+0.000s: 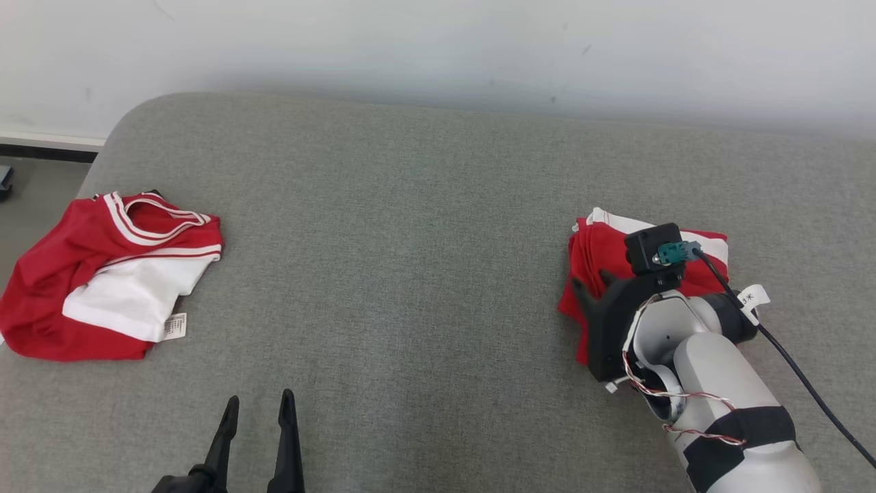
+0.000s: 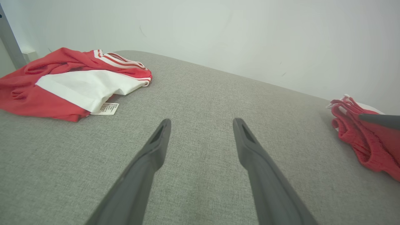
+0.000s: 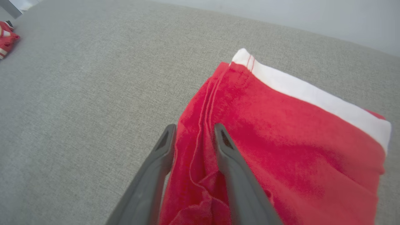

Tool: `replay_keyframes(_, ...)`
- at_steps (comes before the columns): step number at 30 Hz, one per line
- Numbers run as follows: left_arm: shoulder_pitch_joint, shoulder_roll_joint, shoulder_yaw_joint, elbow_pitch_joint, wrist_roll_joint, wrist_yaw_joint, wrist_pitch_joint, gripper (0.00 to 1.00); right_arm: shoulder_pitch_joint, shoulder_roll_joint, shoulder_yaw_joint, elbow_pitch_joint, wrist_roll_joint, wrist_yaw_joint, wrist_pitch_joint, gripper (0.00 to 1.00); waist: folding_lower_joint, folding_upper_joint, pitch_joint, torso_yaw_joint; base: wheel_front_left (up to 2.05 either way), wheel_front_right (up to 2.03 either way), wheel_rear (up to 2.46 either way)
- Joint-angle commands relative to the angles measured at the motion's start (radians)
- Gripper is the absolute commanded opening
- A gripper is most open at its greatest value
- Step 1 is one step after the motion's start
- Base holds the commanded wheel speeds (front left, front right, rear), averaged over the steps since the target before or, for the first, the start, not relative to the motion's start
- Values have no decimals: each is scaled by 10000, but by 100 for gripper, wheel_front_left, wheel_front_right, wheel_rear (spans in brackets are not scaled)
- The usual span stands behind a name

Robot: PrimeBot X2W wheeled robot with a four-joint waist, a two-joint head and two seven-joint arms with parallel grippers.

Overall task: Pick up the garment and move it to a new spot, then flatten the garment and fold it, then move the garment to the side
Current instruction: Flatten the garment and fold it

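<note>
1. Though my right gripper (image 3: 195, 126) straddles an edge of the folded red-and-white garment (image 3: 281, 131) at the right of the grey cushion (image 1: 410, 239), I cannot tell whether it pinches.
2. My left gripper (image 1: 260, 398) hovers, fingers spread.

garments: 2, crumpled garment (image 1: 102, 281) far left, folded garment (image 1: 597, 250) right | grippers: 2, left gripper (image 1: 260, 399), right gripper (image 1: 592, 279) | care label (image 1: 175, 326): 1 | black cable (image 1: 787, 350): 1 | grey cushion (image 1: 424, 239): 1
</note>
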Motion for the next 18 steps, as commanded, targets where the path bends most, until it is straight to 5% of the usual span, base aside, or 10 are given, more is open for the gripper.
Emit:
replay_keyframes(1, 80, -10, 34, -23, -93, 31, -34, 100, -146, 100, 39, -47, 262, -28, -190, 100, 0, 0, 4, -48, 0, 0, 0)
replay_keyframes(8, 102, -10, 136, -41, -109, 60, -34, 100, -180, -230, -251, -618, 1132, -28, -797, 100, 0, 0, -106, -230, 0, 0, 0)
replay_keyframes(18, 120, -8, 64, -36, -146, 59, -34, 100, 809, -1015, -1770, -635, 403, -26, -1671, 100, 0, 0, -147, -323, 0, 0, 0)
